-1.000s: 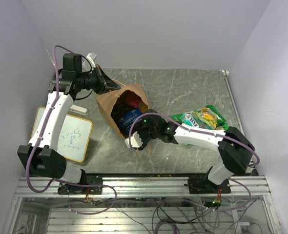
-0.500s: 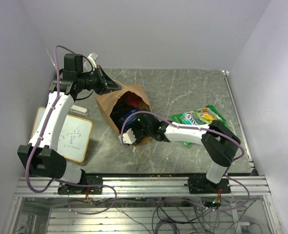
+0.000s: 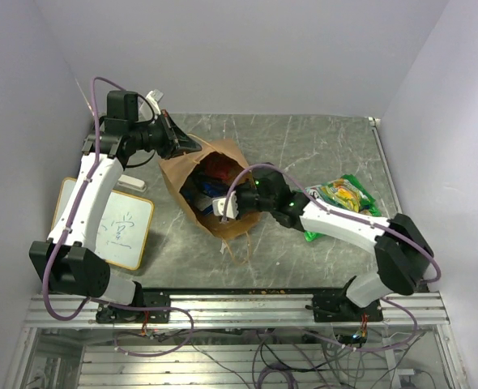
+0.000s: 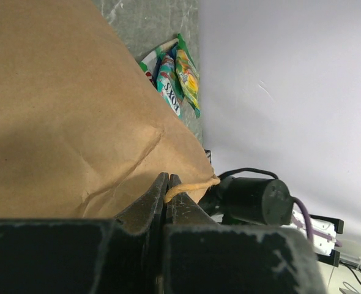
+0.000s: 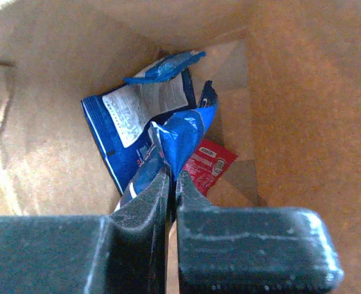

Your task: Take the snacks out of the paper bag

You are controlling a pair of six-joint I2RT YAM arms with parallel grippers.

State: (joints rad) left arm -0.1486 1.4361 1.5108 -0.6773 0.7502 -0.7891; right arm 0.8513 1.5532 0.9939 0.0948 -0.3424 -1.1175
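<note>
We note right gripper (image 5: 172, 177) moved up from near rim, now at mouth of paper bag (image 3: 174, 174); jaws, half apart before, now pinched on blue packet (image 5: 183, 131).

A small whiteboard (image 3: 119, 228) with dark handwriting lies flat on the left part of the grey marbled table (image 3: 320, 146). Just beyond the whiteboard's far edge lies a white bar-shaped object (image 3: 130, 184). Farther beyond the whiteboard, by the pale back wall (image 3: 247, 49), a small white item (image 3: 151, 98) shows. On the whiteboard's near side, an aluminium rail (image 3: 239, 310) runs along the table edge, with tangled wires (image 3: 288, 356) below it.
</note>
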